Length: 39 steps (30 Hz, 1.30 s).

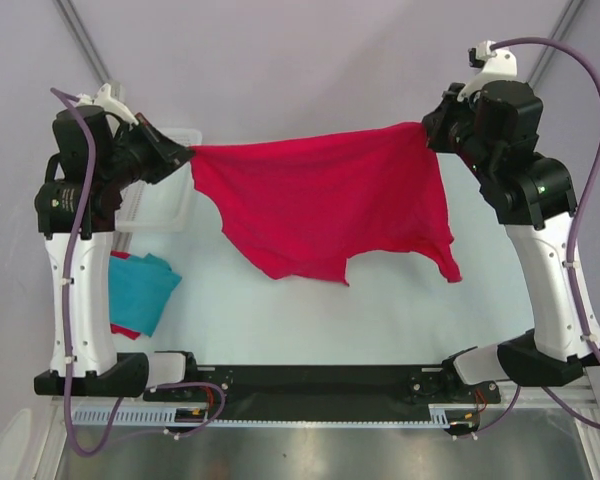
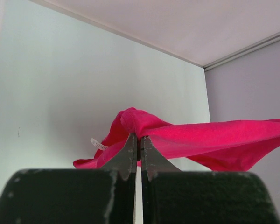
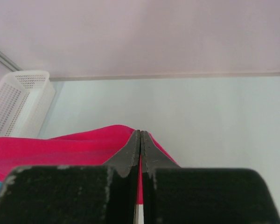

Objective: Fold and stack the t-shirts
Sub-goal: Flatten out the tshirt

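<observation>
Item one: a large crimson-pink soft cloth t-shirt [image 1: 320, 200], held aloft above the pale tabletop [image 1: 380, 310] and stretched between the two arms, its upper edge taut and its lower edge hanging in uneven points. The left fingers [image 2: 126, 158] were pressed together on a bunched corner of this shirt at its left end, where a small white label [image 2: 99, 144] showed just beside the pinch. The right fingers [image 3: 129, 154] were likewise clamped on the shirt's right upper corner, cloth passing between them. Item two: a teal soft cloth t-shirt [image 1: 145, 288], lying folded on reddish cloth beside the left arm, partly hidden by it, with a sliver of reddish cloth [image 1: 123, 330] at its near edge. Item three: a white plastic mesh basket [image 3: 18, 100], standing at the far left of the tabletop, behind the left arm.
</observation>
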{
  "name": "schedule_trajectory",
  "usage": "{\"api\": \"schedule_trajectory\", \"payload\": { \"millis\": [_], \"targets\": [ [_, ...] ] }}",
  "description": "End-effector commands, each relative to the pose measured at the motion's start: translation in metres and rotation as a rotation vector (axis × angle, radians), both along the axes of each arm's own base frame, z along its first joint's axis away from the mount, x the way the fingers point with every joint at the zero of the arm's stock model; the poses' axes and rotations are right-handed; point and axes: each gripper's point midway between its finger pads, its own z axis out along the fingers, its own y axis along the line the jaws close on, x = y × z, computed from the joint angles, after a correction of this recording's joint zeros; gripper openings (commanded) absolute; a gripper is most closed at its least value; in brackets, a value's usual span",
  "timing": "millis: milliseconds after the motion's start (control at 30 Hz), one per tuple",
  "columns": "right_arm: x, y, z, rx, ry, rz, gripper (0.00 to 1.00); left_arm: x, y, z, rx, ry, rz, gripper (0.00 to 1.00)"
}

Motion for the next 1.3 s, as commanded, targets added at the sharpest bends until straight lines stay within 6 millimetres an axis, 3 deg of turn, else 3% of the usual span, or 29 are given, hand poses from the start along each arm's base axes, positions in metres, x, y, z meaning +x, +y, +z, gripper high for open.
{"api": "schedule_trajectory", "payload": {
  "millis": [0,133,200,233,300,333,367,400,433,467,500,533,567,600,633,700,733,800,833,967,1133,1167,1200,1233,1267],
  "targets": [
    [0.014,0.001,-0.014,-0.024,0.032,-0.022,0.00,0.016,0.009,0.002,-0.001,-0.015,0.050,0.00],
    [0.047,0.009,-0.062,-0.052,0.128,-0.012,0.00,0.053,0.018,-0.043,0.034,0.080,0.091,0.00],
    [0.073,0.019,-0.109,-0.070,0.216,0.011,0.00,0.072,0.024,-0.070,0.051,0.122,0.125,0.00],
    [0.085,0.019,-0.129,-0.079,0.252,0.009,0.00,0.087,0.037,-0.093,0.058,0.176,0.164,0.00],
    [0.105,0.024,-0.162,-0.096,0.305,0.018,0.00,0.112,0.042,-0.134,0.072,0.259,0.183,0.00],
    [0.122,0.031,-0.200,-0.121,0.381,0.026,0.00,0.120,0.043,-0.148,0.077,0.290,0.189,0.00],
    [0.130,0.032,-0.214,-0.124,0.413,0.034,0.00,0.127,0.044,-0.155,0.081,0.305,0.194,0.00],
    [0.138,0.035,-0.223,-0.128,0.431,0.039,0.00,0.138,0.049,-0.176,0.094,0.352,0.218,0.00],
    [0.148,0.039,-0.246,-0.143,0.476,0.044,0.00,0.146,0.052,-0.177,0.105,0.351,0.230,0.00],
    [0.154,0.042,-0.255,-0.148,0.488,0.046,0.00,0.152,0.056,-0.182,0.116,0.359,0.247,0.00],
    [0.162,0.044,-0.250,-0.144,0.471,0.046,0.00,0.161,0.061,-0.196,0.133,0.389,0.265,0.00],
    [0.171,0.046,-0.265,-0.163,0.493,0.044,0.00,0.169,0.064,-0.188,0.134,0.369,0.276,0.00],
    [0.176,0.044,-0.266,-0.174,0.490,0.029,0.00,0.173,0.067,-0.188,0.136,0.376,0.286,0.00],
    [0.187,0.044,-0.249,-0.169,0.447,0.015,0.00,0.180,0.070,-0.196,0.140,0.394,0.291,0.00],
    [0.194,0.040,-0.262,-0.201,0.469,-0.006,0.00,0.188,0.072,-0.179,0.141,0.353,0.303,0.00],
    [0.205,0.036,-0.256,-0.219,0.449,-0.029,0.00,0.197,0.075,-0.182,0.144,0.371,0.309,0.00],
    [0.211,0.034,-0.240,-0.220,0.413,-0.042,0.00,0.204,0.076,-0.161,0.138,0.323,0.313,0.00],
    [0.221,0.027,-0.244,-0.232,0.414,-0.081,0.00,0.210,0.080,-0.165,0.140,0.344,0.319,0.00],
    [0.226,0.024,-0.234,-0.221,0.390,-0.090,0.00,0.215,0.080,-0.153,0.136,0.316,0.320,0.00],
    [0.238,0.016,-0.242,-0.206,0.393,-0.118,0.00,0.223,0.083,-0.158,0.133,0.321,0.325,0.00],
    [0.242,0.012,-0.276,-0.201,0.463,-0.113,0.00,0.230,0.080,-0.186,0.128,0.369,0.293,0.00],
    [0.241,0.012,-0.286,-0.200,0.486,-0.107,0.00,0.232,0.079,-0.192,0.125,0.376,0.282,0.04],
    [0.240,0.012,-0.293,-0.201,0.502,-0.103,0.08,0.232,0.074,-0.197,0.116,0.386,0.259,0.11],
    [0.239,0.013,-0.299,-0.195,0.517,-0.095,0.32,0.230,0.071,-0.205,0.114,0.407,0.247,0.18],
    [0.237,0.014,-0.304,-0.193,0.530,-0.088,0.39,0.230,0.069,-0.208,0.118,0.409,0.239,0.29]
  ]
}}
